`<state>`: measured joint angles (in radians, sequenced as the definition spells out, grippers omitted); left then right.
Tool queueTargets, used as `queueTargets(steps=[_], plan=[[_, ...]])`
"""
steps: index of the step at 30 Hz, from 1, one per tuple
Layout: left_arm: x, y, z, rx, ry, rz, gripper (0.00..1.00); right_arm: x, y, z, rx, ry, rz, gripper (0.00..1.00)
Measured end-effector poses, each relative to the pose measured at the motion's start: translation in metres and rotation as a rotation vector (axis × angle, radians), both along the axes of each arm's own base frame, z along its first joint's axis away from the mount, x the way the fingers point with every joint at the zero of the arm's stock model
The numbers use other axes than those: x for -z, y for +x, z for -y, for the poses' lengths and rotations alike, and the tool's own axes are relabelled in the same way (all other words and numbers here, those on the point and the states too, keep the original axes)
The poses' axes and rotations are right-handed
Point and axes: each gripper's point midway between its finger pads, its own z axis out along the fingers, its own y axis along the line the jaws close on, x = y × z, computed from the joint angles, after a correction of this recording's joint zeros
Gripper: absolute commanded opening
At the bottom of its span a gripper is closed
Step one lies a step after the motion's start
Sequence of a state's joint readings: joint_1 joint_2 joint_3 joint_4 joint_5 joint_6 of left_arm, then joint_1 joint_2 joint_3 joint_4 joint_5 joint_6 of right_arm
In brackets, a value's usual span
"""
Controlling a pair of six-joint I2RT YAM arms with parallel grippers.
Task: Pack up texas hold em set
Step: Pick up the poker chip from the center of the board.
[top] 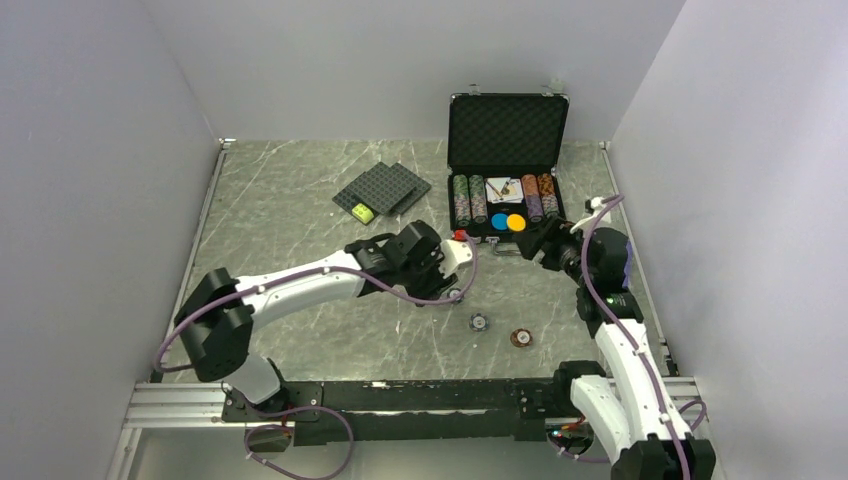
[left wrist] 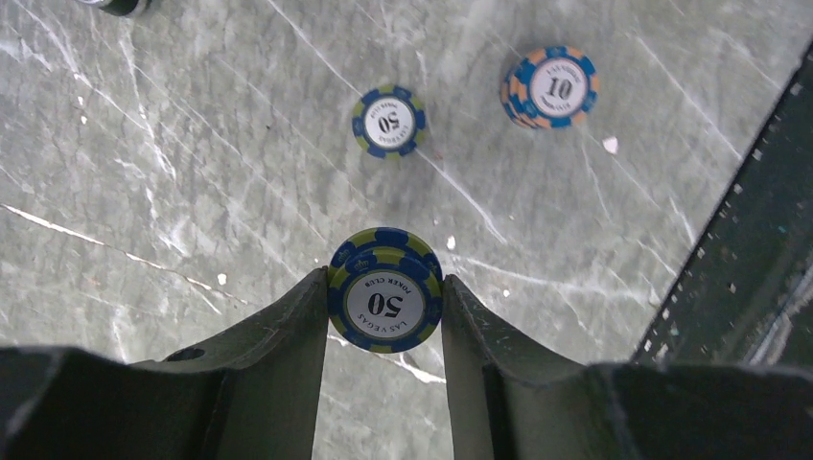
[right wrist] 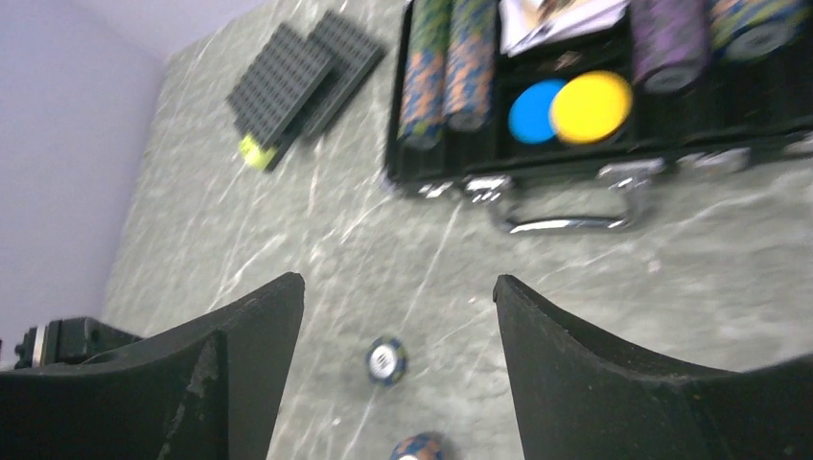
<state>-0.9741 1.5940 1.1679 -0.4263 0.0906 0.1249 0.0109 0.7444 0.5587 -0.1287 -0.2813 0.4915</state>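
The black silver-edged briefcase point(top: 508, 128) stands open at the back right, with chip rows, cards, a blue disc point(right wrist: 533, 110) and a yellow disc point(right wrist: 590, 105) in its tray. My left gripper point(left wrist: 385, 279) is shut on a blue-and-yellow 50 chip point(left wrist: 385, 305), held well above the table point(top: 300, 220); in the top view the left gripper point(top: 452, 285) sits mid-table. Beyond it lie a loose 50 chip point(left wrist: 388, 122) and a small blue-and-orange stack of 10 chips point(left wrist: 549, 86). My right gripper point(right wrist: 398, 297) hangs open and empty in front of the case, above the table.
Dark grey studded plates point(top: 382, 188) with a small yellow-green brick point(top: 362, 213) lie at the back, left of the case. The case handle point(right wrist: 566, 213) sticks out toward me. White walls close in the table on three sides. A dark rail point(left wrist: 748, 259) runs along the near edge.
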Motion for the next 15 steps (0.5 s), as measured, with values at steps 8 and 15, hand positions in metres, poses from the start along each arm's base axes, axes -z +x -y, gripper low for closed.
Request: queueTargets(steps=[8, 15], plan=[[-0.025, -0.019, -0.004, 0.111, -0.091, 0.012, 0.00, 0.038, -0.034, -0.069, -0.343, 0.268, -0.199, 0.70], [-0.029, -0.027, 0.002, 0.164, -0.127, -0.001, 0.00, 0.028, -0.072, -0.122, -0.592, 0.330, -0.236, 0.69]])
